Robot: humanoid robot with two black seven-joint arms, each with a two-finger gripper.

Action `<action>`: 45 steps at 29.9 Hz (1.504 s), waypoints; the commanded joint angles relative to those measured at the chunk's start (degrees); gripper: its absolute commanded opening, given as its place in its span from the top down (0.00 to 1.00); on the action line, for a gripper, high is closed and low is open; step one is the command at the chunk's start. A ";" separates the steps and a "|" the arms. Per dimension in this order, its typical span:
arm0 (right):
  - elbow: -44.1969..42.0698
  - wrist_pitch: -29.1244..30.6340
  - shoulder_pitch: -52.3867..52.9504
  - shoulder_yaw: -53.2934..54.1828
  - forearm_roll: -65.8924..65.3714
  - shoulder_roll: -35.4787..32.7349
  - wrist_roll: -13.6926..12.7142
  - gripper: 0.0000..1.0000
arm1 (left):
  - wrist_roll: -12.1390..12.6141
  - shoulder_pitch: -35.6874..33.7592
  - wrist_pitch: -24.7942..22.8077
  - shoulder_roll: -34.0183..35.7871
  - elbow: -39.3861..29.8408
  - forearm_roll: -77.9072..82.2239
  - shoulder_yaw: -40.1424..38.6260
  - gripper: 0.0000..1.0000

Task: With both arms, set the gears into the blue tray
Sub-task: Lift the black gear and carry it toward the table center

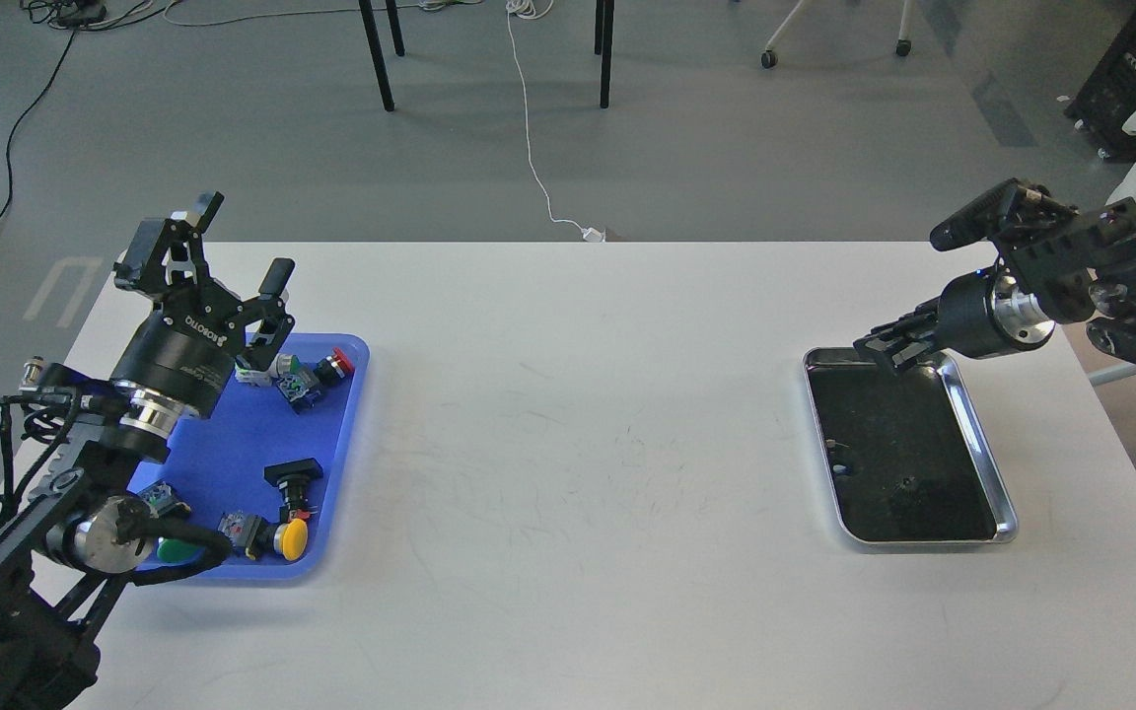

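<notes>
My lab: beyond the white surface, cables trail over grey floor past caster-wheeled equipment.

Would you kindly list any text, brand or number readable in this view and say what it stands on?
"ROBOTIQ": white lettering on the body of the left end effector.
Smaller white print on the black wrist cylinder below it: too blurred to read.
Right end effector, blue tray, push-buttons: no readable text.
</notes>
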 commanded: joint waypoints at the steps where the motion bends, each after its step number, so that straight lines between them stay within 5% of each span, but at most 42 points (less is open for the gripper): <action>1: 0.23 0.01 2.70 0.01 1.01 5.41 0.01 0.81 | -0.18 0.00 -0.08 0.93 -0.89 -0.13 0.00 0.02; 12: -2.76 -4.72 3.14 -5.95 12.35 29.69 0.01 0.81 | -0.36 0.88 0.01 2.86 -2.12 -0.31 -0.79 0.02; 33: 4.62 -16.07 1.56 -13.96 20.09 29.69 0.01 0.80 | -0.36 1.14 0.01 2.86 -2.38 -0.31 -0.70 0.02; 45: 4.63 -17.74 -2.48 -14.31 19.12 29.69 0.01 0.78 | -0.36 2.37 0.01 2.86 -2.38 -0.31 -0.79 0.02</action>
